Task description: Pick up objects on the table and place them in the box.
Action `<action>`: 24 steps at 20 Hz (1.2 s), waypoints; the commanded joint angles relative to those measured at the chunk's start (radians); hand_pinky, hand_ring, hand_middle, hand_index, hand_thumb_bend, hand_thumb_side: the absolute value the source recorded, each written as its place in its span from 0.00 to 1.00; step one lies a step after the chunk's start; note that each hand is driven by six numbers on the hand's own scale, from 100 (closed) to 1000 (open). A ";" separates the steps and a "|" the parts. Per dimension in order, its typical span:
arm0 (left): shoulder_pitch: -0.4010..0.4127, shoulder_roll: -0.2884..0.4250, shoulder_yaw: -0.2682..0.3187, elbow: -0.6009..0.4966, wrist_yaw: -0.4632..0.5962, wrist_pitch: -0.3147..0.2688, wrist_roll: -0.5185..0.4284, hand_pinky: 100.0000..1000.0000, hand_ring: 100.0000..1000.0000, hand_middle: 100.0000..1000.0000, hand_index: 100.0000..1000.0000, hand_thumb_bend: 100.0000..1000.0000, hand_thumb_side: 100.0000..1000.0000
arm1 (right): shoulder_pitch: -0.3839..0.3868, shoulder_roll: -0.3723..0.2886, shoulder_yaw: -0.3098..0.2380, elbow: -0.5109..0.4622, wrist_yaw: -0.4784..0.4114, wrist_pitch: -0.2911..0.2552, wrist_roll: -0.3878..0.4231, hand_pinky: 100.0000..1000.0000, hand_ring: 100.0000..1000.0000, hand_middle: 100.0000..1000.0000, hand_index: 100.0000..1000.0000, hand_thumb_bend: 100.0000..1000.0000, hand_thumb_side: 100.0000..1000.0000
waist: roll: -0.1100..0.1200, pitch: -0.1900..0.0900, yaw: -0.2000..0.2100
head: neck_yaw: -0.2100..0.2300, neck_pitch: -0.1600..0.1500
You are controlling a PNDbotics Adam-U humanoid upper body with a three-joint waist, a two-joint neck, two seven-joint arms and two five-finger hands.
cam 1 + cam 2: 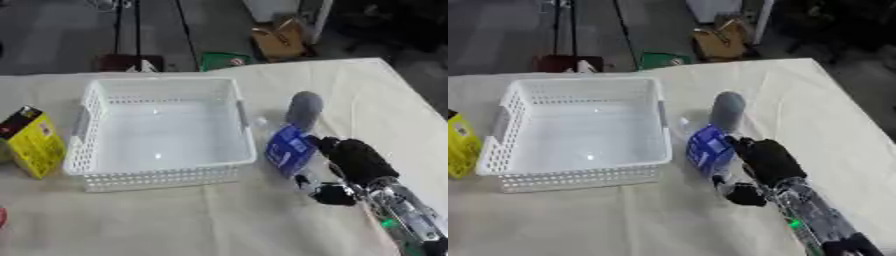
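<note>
Gripping a blue-labelled bottle (291, 150), the right hand (350, 159) rests on the cloth-covered table (262, 220) beside the basket (162, 127); grey floor beyond.

Both eyes look down from the head at the bench (219, 220); both share the basket (162, 175), mid-left.

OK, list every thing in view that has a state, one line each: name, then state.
White basket: upright on the table, nothing inside.
Blue-labelled bottle: outside the basket, beside its right wall, right hand at it.
Grey object: on the table by the bottle, not in the basket.
Yellow box: standing left of the basket, untouched.
Right hand: against the bottle; its grip cannot be made out.
</note>
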 commanded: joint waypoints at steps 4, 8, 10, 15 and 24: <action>-0.009 0.016 0.011 -0.015 0.004 0.001 -0.005 0.95 0.99 0.98 0.96 0.00 0.68 | -0.011 -0.037 -0.006 -0.067 -0.033 0.013 -0.012 0.72 0.52 0.34 0.94 0.13 0.79 | 0.003 -0.016 -0.002 | -0.002 -0.009; -0.009 0.018 0.011 -0.015 0.004 0.001 -0.005 0.95 0.99 0.98 0.96 0.00 0.68 | -0.016 -0.045 -0.012 -0.090 -0.047 0.021 -0.017 0.71 0.50 0.32 0.93 0.13 0.79 | 0.003 -0.017 -0.003 | -0.001 -0.009; -0.009 0.018 0.011 -0.015 0.004 0.002 -0.005 0.95 0.99 0.98 0.96 0.00 0.68 | -0.019 -0.050 -0.015 -0.101 -0.052 0.024 -0.021 0.71 0.49 0.30 0.93 0.12 0.80 | 0.003 -0.017 -0.004 | -0.001 -0.008; -0.009 0.018 0.011 -0.015 0.004 0.003 -0.006 0.95 0.99 0.98 0.96 0.00 0.68 | -0.027 -0.060 -0.018 -0.121 -0.063 0.033 -0.033 0.70 0.47 0.26 0.92 0.11 0.78 | 0.002 -0.017 -0.004 | -0.001 -0.009; -0.008 0.020 0.011 -0.015 0.004 0.004 -0.008 0.95 0.99 0.98 0.96 0.00 0.68 | -0.060 -0.091 -0.028 -0.186 -0.095 0.045 -0.047 0.70 0.45 0.24 0.91 0.12 0.82 | 0.000 -0.020 -0.006 | 0.002 -0.007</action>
